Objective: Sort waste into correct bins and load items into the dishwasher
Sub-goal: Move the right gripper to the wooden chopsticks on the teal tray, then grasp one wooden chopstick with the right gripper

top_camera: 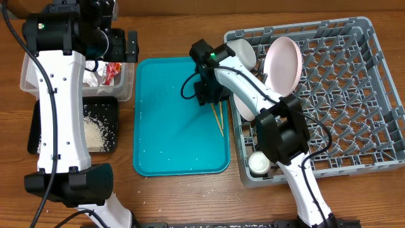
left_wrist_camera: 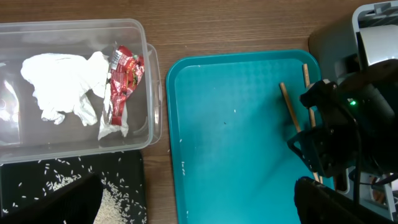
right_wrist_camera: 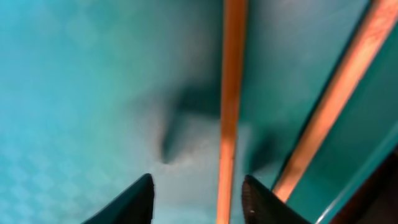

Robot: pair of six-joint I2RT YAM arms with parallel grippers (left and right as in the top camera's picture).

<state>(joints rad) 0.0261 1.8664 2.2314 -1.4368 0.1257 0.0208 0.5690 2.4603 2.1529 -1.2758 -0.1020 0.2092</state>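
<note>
- My right gripper [right_wrist_camera: 198, 190] is released, fingertips spread, low over the teal tray [top_camera: 164, 126].
- One chopstick [right_wrist_camera: 230, 93] lies between the fingertips, ungrasped; the second chopstick [right_wrist_camera: 329, 118] lies just beside it.
- My left gripper [top_camera: 131, 46] is spread apart, near the clear tub [left_wrist_camera: 152, 93].

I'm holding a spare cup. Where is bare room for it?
The teal tray is bare at left and middle, between clear tub and chopsticks, save stray grains. Dish rack: right half free. Crowded: its left edge, with plates and cup.
</note>
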